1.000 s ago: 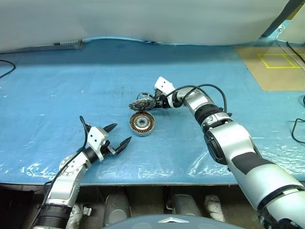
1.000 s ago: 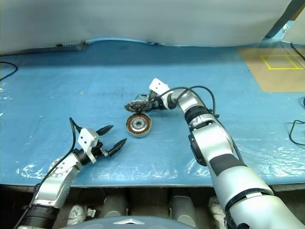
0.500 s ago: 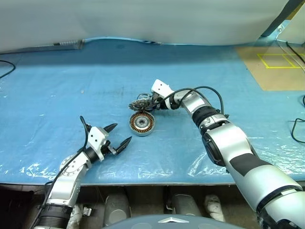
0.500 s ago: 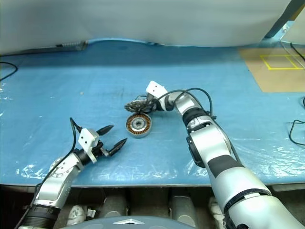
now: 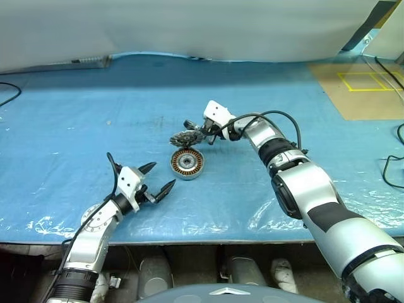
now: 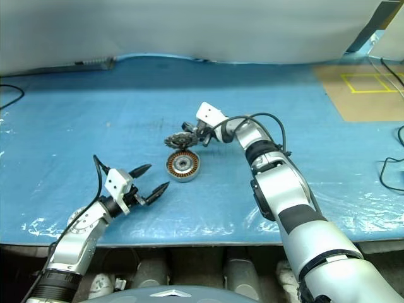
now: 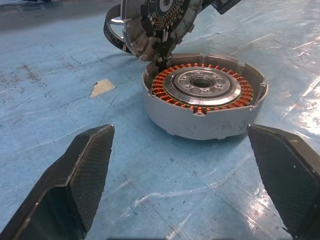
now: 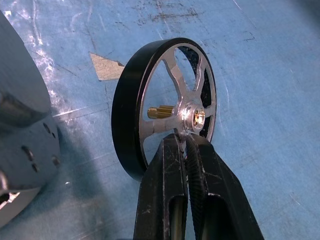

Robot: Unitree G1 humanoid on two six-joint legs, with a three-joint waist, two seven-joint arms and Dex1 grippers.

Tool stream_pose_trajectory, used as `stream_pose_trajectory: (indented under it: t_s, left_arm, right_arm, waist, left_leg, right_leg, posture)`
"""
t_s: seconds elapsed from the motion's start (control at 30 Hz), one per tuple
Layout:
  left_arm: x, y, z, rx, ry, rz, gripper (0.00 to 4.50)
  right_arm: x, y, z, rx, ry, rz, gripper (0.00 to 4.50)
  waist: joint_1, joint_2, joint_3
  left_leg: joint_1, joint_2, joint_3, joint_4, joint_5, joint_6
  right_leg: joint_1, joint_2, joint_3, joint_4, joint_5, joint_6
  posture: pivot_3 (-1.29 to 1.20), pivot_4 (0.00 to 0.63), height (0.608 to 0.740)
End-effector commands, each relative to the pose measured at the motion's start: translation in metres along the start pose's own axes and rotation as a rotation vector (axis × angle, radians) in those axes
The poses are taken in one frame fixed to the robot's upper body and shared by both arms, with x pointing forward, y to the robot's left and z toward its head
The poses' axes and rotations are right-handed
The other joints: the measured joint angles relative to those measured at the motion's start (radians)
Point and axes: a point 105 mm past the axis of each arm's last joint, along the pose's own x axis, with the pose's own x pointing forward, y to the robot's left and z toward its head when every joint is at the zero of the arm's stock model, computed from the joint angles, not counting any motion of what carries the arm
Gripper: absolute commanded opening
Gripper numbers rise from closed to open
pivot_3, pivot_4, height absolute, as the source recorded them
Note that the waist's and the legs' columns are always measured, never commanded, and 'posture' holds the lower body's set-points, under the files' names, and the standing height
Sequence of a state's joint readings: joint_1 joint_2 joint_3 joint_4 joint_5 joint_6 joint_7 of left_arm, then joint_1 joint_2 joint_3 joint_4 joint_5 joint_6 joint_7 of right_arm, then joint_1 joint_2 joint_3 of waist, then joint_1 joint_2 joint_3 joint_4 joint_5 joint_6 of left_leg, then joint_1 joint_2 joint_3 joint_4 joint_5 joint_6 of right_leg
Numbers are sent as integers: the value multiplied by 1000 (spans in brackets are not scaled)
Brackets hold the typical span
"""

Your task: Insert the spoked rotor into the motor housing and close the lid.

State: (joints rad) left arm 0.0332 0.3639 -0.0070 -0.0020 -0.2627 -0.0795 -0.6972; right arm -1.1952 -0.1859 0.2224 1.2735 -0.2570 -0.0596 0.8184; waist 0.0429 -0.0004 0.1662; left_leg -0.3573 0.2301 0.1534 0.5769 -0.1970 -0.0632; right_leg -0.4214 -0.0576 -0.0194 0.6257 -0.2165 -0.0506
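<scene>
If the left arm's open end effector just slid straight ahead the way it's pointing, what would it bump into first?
Most likely the motor housing. Seen along the left end effector, the copper-wound cup sits straight ahead between its spread fingers, with bare blue table cover in between. The lid stands tilted just beyond it.

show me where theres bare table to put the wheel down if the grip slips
Bare blue table lies left of the housing, beyond the left gripper, and to the right, past the right arm. It is crowded just behind the housing, where the lid, wheel and right gripper cluster.
</scene>
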Motion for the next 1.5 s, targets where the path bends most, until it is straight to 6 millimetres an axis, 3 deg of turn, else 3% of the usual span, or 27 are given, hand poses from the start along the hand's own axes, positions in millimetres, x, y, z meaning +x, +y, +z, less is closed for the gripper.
stream_pose_trajectory:
  t_s: [0.03, 0.2, 0.47, 0.67, 1.03, 1.23, 1.4, 1.5]
  left_arm:
    - [1, 1, 8, 24, -32, -4, 4500]
    - [2, 1, 7, 22, -31, -6, 4500]
    - [4, 3, 7, 24, -34, -15, 4500]
    - [5, 3, 8, 24, -36, -25, 4500]
    - [6, 1, 8, 19, -36, -43, 4500]
    - [6, 1, 6, 15, -31, -51, 4500]
    - [8, 0, 5, 11, -26, -66, 4500]
    - [9, 0, 5, 11, -26, -73, 4500]
  right_arm:
    - [-1, 8, -32, 18, 100, 23, 21]
    - [-11, 1, -48, -17, 148, -1, 21]
    - [-28, -18, -56, -74, 181, -68, 21]
    - [-43, -16, -73, -71, 207, -43, 21]
    - [-75, 31, -85, -28, 203, -22, 21]
    - [-90, 65, -71, 52, 165, -25, 21]
    - [-99, 73, -59, 88, 156, -35, 21]
    - [-105, 68, -55, 87, 155, -68, 938]
  waist:
    - [0, 0, 0]
    - [4, 1, 0]
    - [13, 1, 0]
    - [17, 1, 0]
    - [30, -2, -2]
    - [23, -3, -2]
    - [23, -3, -2]
    - [25, -2, -2]
  left_leg:
    - [0, 0, 0, 0, 0, 0]
    - [-1, 0, 0, 0, 0, 0]
    - [-2, -1, 0, 0, 0, 0]
    - [-3, -1, 0, 0, 0, 0]
    - [-2, -1, 0, -3, 0, 0]
    - [0, -1, 0, -9, 0, 0]
    - [1, -3, 1, -14, 1, -2]
    - [-1, -3, 1, -15, 2, -4]
  right_leg:
    - [0, 0, 0, 0, 0, 0]
    - [0, 0, 0, -1, 0, 0]
    - [0, -1, 0, -1, 0, 0]
    - [-1, -1, 0, -2, 0, 0]
    - [0, 0, 0, -5, -1, 1]
    - [0, 1, 1, -10, -1, 3]
    - [-1, 2, 3, -14, -1, 3]
    - [-1, 2, 3, -17, -1, 3]
  posture:
    - [0, 150, 740]
    - [0, 150, 740]
    - [0, 150, 740]
    - [0, 150, 740]
    - [0, 150, 740]
    - [0, 150, 740]
    - [0, 150, 740]
    - [0, 150, 740]
